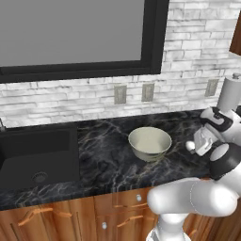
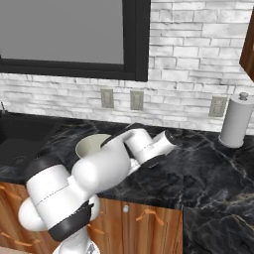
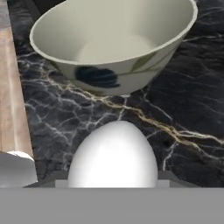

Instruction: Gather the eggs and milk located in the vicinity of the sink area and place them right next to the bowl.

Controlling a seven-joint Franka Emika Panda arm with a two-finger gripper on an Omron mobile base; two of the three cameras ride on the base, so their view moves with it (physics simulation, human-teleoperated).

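The counter [image 1: 108, 160] is black marble with pale veins, running under a white brick wall [image 1: 188, 56] and a dark-framed window [image 1: 75, 37]. Wooden cabinet fronts [image 1: 61, 214] sit below it. The black sink [image 1: 37, 157] is recessed at the left end, a round metal drain [image 1: 39, 177] showing in its basin.

The white arm [image 2: 94, 173] reaches over the counter just right of the bowl [image 1: 149, 142]. A paper-towel roll [image 2: 235, 121] stands upright by the wall at the far right, well apart from the bowl. Three outlets [image 1: 148, 92] are set in the brick above the bowl.

The bowl is cream-white, deep and upright on the counter; the hand view shows a dark leaf pattern on its outer wall and nothing inside it.

The gripper [image 1: 194, 147] hovers low, near the bowl's right side. The egg [image 3: 113, 157] sits right at the fingers in the hand view, just short of the bowl. In the left base view it is a small white oval at the gripper's tip. The finger pads show on either side of the egg, closed on it.
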